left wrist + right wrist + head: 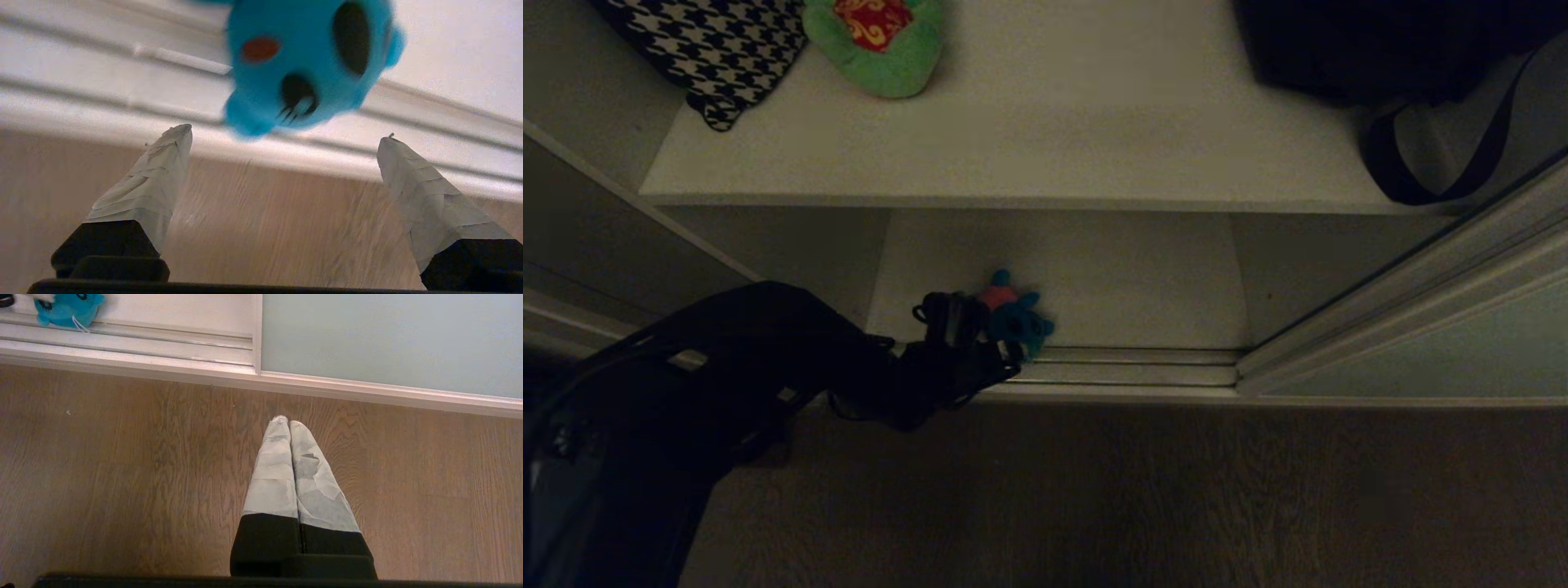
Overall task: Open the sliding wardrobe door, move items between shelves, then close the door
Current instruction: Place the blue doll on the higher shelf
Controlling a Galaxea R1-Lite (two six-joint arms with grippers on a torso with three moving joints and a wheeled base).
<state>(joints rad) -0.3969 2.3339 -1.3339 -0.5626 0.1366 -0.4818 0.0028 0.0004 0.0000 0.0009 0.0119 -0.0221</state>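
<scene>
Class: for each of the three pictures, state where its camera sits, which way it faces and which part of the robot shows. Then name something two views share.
Head view: high, looking down into the wardrobe; upper shelf, left arm.
Left wrist view: behind the open left pincer, facing the blue plush toy by the door track.
Right wrist view: behind the shut right pincer, facing floor and sliding door.
Shared: the toy appears in all three.

Dim head view, blurred left wrist view
</scene>
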